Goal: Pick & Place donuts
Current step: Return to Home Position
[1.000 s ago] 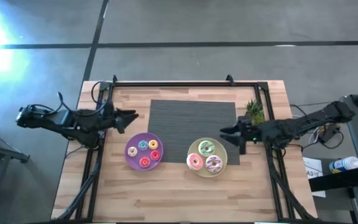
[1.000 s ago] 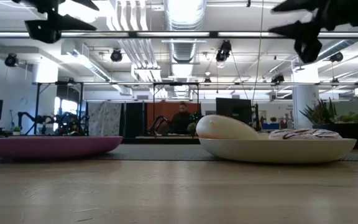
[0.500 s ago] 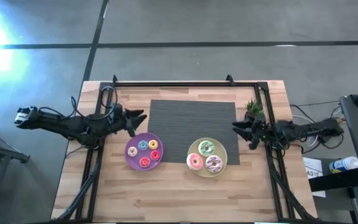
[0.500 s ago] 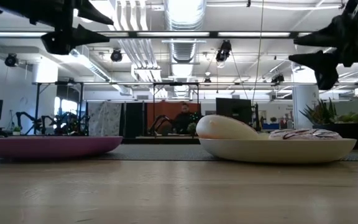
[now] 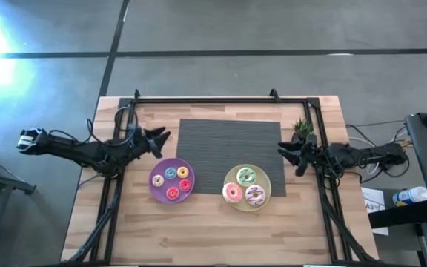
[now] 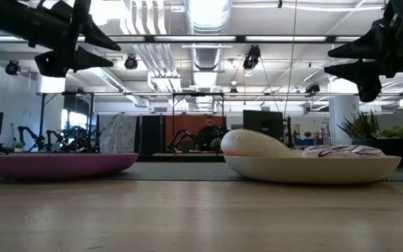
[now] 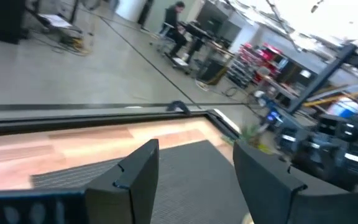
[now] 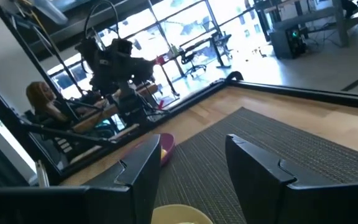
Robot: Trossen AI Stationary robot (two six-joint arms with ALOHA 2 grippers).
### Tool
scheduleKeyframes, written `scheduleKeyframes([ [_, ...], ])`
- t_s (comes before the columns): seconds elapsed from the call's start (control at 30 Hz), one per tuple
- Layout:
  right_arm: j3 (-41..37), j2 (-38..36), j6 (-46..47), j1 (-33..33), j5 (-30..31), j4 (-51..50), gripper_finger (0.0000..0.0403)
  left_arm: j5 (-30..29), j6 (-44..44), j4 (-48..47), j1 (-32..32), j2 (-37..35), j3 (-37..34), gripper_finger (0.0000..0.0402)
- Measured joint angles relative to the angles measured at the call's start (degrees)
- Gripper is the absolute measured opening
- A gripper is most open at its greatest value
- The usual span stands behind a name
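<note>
R gripper [image 5: 282, 150] back, mat [image 5: 221, 152] edge

I count 8 donuts [image 5: 245, 176]: 5 small donuts [image 5: 172, 193], 3 larger iced donuts [image 5: 233, 193]. Also 1 purple plate [image 5: 161, 197], 1 pale-yellow plate [image 5: 265, 182], 1 grey mat [image 5: 228, 141], 1 plant [image 5: 301, 128].
</note>
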Motion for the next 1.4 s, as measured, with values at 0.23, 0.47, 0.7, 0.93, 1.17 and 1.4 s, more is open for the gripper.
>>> scheduleKeyframes([
  [0.23, -0.9, -2.1, 0.0, 0.0, 0.0, 0.0, 0.0171, -2.2, 0.0, -0.1, 0.0, -0.1, -1.1, 0.018],
  [0.47, -1.5, -2.1, -0.6, -3.2, 0.0, 2.7, 0.0171, -2.2, -0.1, 0.0, 0.0, 0.0, -1.0, 0.018],
  [0.7, -1.5, -2.1, -0.6, -12.3, 0.0, 2.5, 0.0171, -1.8, -0.1, 0.1, 0.0, 0.0, -0.8, 0.018],
  [0.93, -1.5, -1.7, -0.6, -14.1, 0.0, 2.6, 0.0171, -1.8, -0.1, 0.0, 0.0, 0.0, -0.8, 0.018],
  [1.17, -1.5, -0.5, -0.6, -14.0, 0.0, 2.5, 0.0171, -1.8, -0.1, -0.1, 0.0, 0.0, -0.8, 0.018],
  [1.4, -1.5, -0.4, -0.6, -14.0, 0.0, 2.6, 0.0171, -1.8, -0.1, -0.1, 0.0, 0.0, -0.9, 0.018],
])
